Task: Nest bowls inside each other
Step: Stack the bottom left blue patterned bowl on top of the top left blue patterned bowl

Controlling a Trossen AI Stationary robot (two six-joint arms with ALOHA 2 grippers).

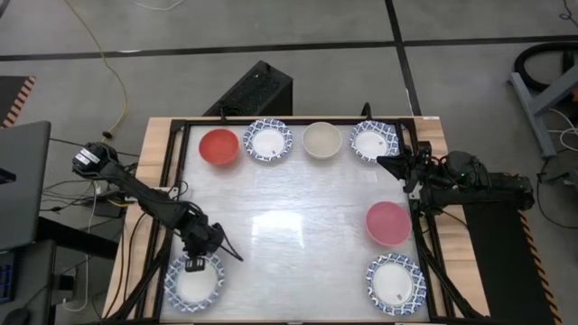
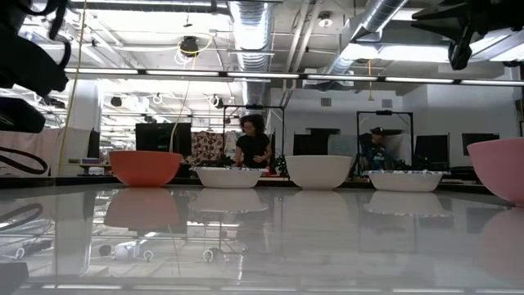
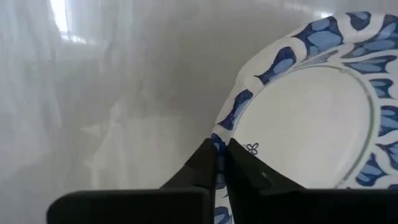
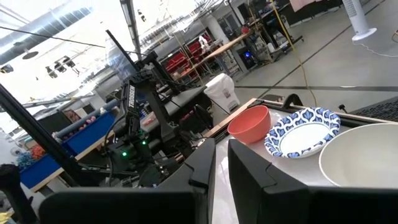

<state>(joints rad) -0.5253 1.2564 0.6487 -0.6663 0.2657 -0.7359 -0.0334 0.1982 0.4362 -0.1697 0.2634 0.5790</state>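
Seven bowls stand on the white table. Along the far edge are a red bowl [image 1: 219, 146], a blue-rimmed bowl [image 1: 267, 141], a cream bowl [image 1: 321, 141] and a second blue-rimmed bowl [image 1: 374, 141]. A pink bowl [image 1: 388, 223] and a blue-rimmed bowl [image 1: 395, 283] stand at the right. At the near left stands another blue-rimmed bowl [image 1: 194, 282], with my left gripper [image 1: 194, 263] shut on its rim. My right gripper [image 1: 393, 165] hovers level at the far right, holding nothing, with only a narrow gap between its fingers [image 4: 199, 168]. My left gripper pinches the near-left bowl's blue-patterned rim [image 3: 219, 146] on its far side. One finger [image 3: 249, 169] is inside the bowl and one finger [image 3: 198, 167] is outside. The fingers come steeply from above. The bowl stands upright on the table.
A black frame [image 1: 181, 126] borders the table. The middle of the table [image 1: 289, 217] holds no objects. Cables and a dark box [image 1: 257, 90] lie beyond the far edge. Beyond the table, people [image 2: 252, 141] are in the room.
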